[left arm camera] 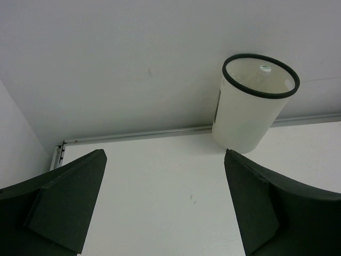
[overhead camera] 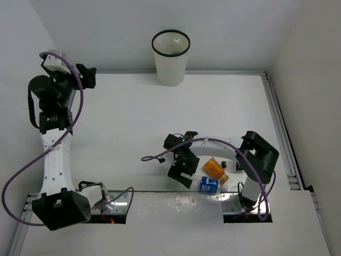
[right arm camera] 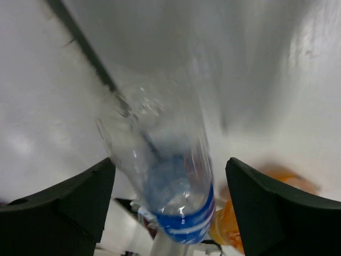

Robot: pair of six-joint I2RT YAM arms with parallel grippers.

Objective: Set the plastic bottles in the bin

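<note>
Table [overhead camera: 133, 128]: bin [overhead camera: 170, 69]; orange btl [overhead camera: 215, 168]; blue-label btl [overhead camera: 209, 184]

1. bin [left arm camera: 242, 125]: white plastic, smooth, satin sheen; thin rim black, matt.
2. table [overhead camera: 133, 122]: white, smooth, matt, a few faint scuffs.
3. clear bottle [right arm camera: 170, 176]: thin transparent plastic, glossy, glinting; blue label is shiny film.
4. orange bottle [overhead camera: 214, 167]: translucent plastic, glossy.
5. left gripper [left arm camera: 165, 154] fingers [left arm camera: 58, 208]: black plastic, matt, edges slightly rough.
6. left arm [overhead camera: 56, 165] shell: white, matt, finely dotted.
7. cable [overhead camera: 154, 157]: purple, smooth sheath.
8. plate [overhead camera: 176, 201] at the near edge: bare metal, mirror-like.
9. rail [left arm camera: 160, 132]: grey metal, satin.
</note>
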